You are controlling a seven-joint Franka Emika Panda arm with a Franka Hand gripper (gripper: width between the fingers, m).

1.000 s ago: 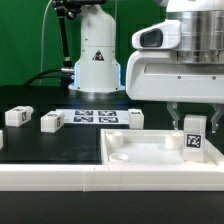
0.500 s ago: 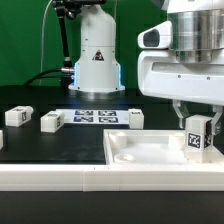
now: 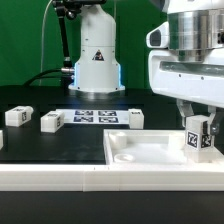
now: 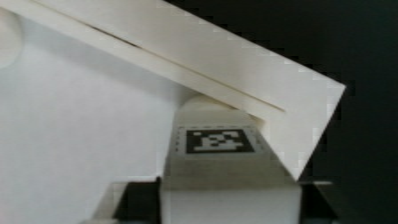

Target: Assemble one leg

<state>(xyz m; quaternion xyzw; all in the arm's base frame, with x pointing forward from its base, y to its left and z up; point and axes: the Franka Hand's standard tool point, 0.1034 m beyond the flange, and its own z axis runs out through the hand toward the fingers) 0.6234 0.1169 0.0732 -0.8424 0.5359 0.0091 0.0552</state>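
Observation:
My gripper (image 3: 197,118) is shut on a leg (image 3: 198,136), a small white block with a black-and-white tag, and holds it upright over the right end of the large flat white tray-like piece (image 3: 150,158). In the wrist view the held leg (image 4: 222,160) fills the space between the dark fingers (image 4: 139,198), above the tray's corner (image 4: 267,80). Three more legs lie on the black table: one at the far left (image 3: 16,116), one beside it (image 3: 51,122), one near the middle (image 3: 133,118).
The marker board (image 3: 94,116) lies flat behind the legs. The robot's white base (image 3: 95,55) stands at the back. A white ledge (image 3: 50,178) runs along the front edge of the table.
My gripper has stayed about where it was with the leg in it, over the tray's right end. The other legs have not moved.

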